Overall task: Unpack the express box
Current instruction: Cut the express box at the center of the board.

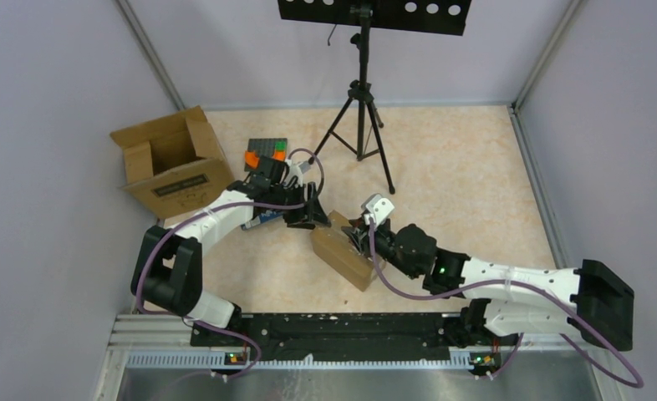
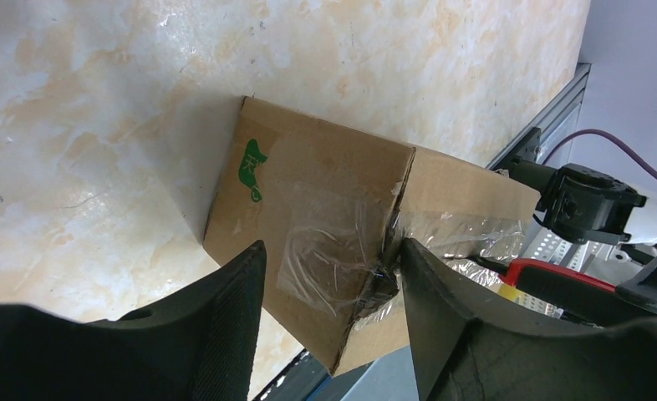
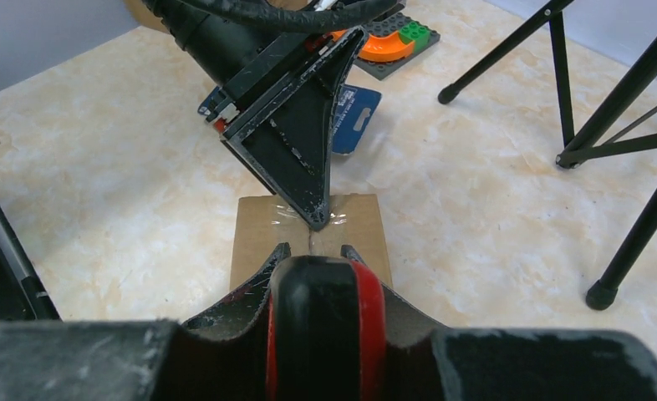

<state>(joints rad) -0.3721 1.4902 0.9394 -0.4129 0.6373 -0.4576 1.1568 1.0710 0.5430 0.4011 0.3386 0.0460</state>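
A small brown cardboard box sealed with clear tape [image 1: 342, 251] lies on the beige marbled surface [image 1: 459, 167], near the middle and just in front of both arms, turned at an angle. Its taped top seam runs between the two grippers.

The left gripper [image 1: 313, 214] comes in from the far left, and its jaws stand apart over the far end of the box [image 2: 308, 167]. In the left wrist view one finger [image 2: 225, 326] hangs over the face that carries a green printed mark [image 2: 252, 171]. The other finger [image 2: 450, 326] has its tip at the crinkled tape on the seam. From the right wrist view, the left gripper [image 3: 317, 213] points down with its tip on that seam at the far edge of the box [image 3: 254, 234].

The right gripper [image 1: 361, 236] sits at the near right end of the box, and its jaws are clamped on a red and black tool [image 3: 325, 317], which is aimed along the seam.

Farther left, an open empty-looking cardboard carton [image 1: 170, 159] stands with its flaps up. A dark baseplate with orange and green blocks [image 1: 267, 150] and a blue card [image 1: 262, 219] lie near the left arm. A black tripod [image 1: 360, 125] stands at the far side.
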